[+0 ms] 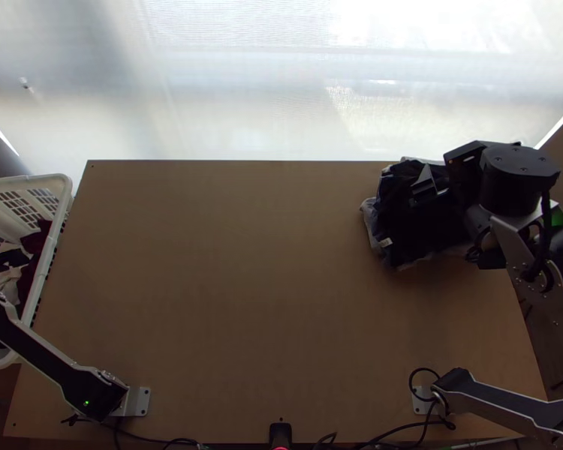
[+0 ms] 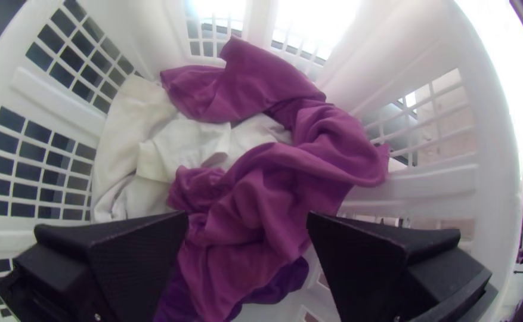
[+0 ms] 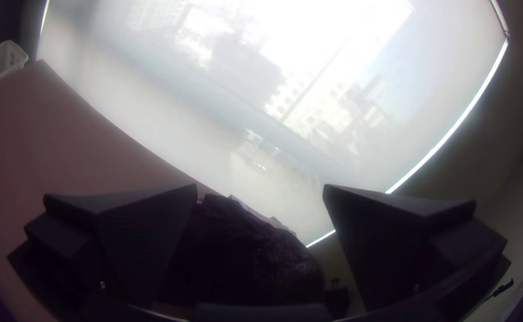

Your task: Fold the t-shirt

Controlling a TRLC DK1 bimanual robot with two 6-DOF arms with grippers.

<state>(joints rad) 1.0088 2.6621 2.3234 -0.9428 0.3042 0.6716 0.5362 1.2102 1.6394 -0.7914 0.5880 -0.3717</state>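
With left gripper and right gripper spread, overlap in the basket could make purple cloth drag white cloth out.

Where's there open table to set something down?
The broad middle of the table, between the basket and the dark clothes pile, is bare. It's crowded at the pile, under the right arm, and along the near edge, with cables.

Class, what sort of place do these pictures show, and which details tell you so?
Probably a laundry-folding station for robots: two robot arms at a wooden table, a white basket of crumpled clothes beside it, and a dark-topped cloth pile on it.
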